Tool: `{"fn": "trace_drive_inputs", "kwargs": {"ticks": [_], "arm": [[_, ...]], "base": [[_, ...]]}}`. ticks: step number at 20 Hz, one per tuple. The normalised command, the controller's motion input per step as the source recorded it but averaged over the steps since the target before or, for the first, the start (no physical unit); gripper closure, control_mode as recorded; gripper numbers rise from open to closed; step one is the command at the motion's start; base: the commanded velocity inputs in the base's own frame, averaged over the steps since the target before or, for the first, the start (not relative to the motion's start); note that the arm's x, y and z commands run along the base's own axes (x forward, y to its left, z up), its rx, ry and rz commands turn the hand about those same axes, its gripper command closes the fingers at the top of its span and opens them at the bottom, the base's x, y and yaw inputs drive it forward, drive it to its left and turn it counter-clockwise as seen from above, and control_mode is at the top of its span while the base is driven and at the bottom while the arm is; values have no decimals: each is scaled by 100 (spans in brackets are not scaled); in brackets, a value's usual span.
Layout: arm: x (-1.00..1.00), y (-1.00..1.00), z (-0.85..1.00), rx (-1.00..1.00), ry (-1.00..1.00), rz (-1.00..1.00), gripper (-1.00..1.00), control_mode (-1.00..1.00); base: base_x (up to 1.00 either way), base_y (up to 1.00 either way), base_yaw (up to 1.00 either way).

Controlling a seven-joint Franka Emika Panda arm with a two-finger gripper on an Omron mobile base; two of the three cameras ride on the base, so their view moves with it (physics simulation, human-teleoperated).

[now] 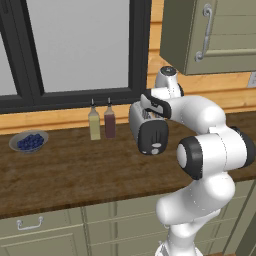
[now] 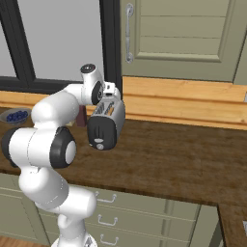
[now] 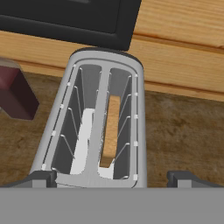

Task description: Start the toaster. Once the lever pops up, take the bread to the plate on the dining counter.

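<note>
The silver-grey toaster point(image 1: 150, 132) point(image 2: 103, 126) stands on the wooden kitchen counter with its black end panel facing the robot. My gripper point(image 1: 148, 111) point(image 2: 109, 98) hangs just above its top. In the hand view I look down into the toaster point(image 3: 65, 131); the bread point(image 3: 112, 131), a tan slice seen edge-on, sits in the right-hand slot. My gripper point(image 3: 113, 179) is open, its two fingertips point(image 3: 39, 178) spread wider than the toaster's near end, holding nothing. The plate and the dining counter are out of view.
Two bottles, one yellowish point(image 1: 94, 124) and one dark red point(image 1: 109, 121) point(image 3: 15, 94), stand left of the toaster. A grey bowl of blueberries point(image 1: 29, 141) point(image 2: 14, 116) sits further left. A dark-framed window point(image 1: 75, 50) is behind, and a wall cabinet point(image 1: 210, 35) hangs above right.
</note>
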Motion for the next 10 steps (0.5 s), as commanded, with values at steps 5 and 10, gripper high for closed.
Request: {"fn": "trace_drive_inputs", "kwargs": {"ticks": [5, 10], "arm": [[0, 0, 0, 0, 0, 0, -100, -100], [0, 0, 0, 0, 0, 0, -100, -100]], "base": [[0, 0, 0], [0, 0, 0]]}}
